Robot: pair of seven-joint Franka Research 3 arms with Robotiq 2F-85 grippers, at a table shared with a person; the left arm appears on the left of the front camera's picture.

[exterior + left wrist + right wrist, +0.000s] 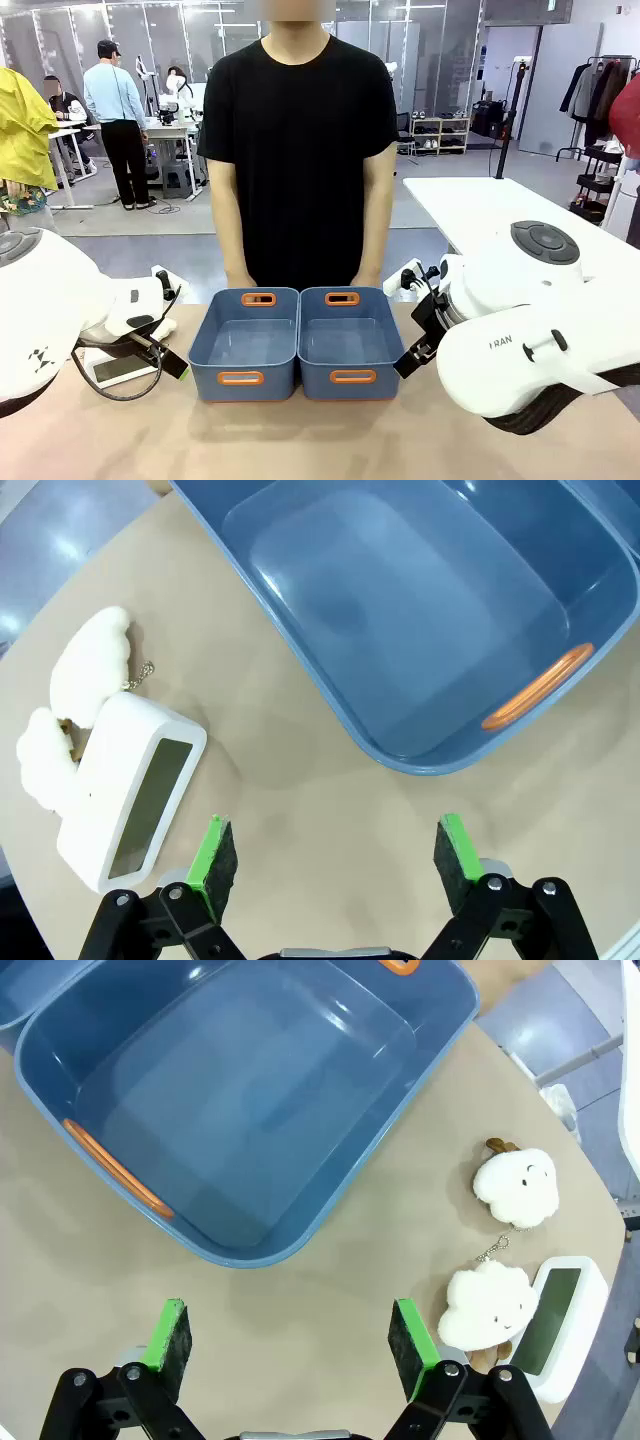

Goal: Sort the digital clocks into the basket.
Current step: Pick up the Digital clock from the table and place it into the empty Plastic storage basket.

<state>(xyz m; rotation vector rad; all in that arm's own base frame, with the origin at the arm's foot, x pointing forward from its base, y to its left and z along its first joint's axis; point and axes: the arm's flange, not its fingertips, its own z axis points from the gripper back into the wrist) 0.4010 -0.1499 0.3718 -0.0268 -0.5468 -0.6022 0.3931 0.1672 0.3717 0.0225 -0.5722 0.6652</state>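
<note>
Left gripper [333, 832] gaping, empty, right gripper [288, 1312] likewise, digital clock [130, 790] lengthwise toward left gripper, display showing.

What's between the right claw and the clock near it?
In the right wrist view, a white cloud plush keychain lies between the right claw and the digital clock.

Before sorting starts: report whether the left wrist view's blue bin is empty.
Empty: the blue rectangular plastic bin shows bare floor; the white rounded plastic digital clock lies outside it, on the table.
</note>
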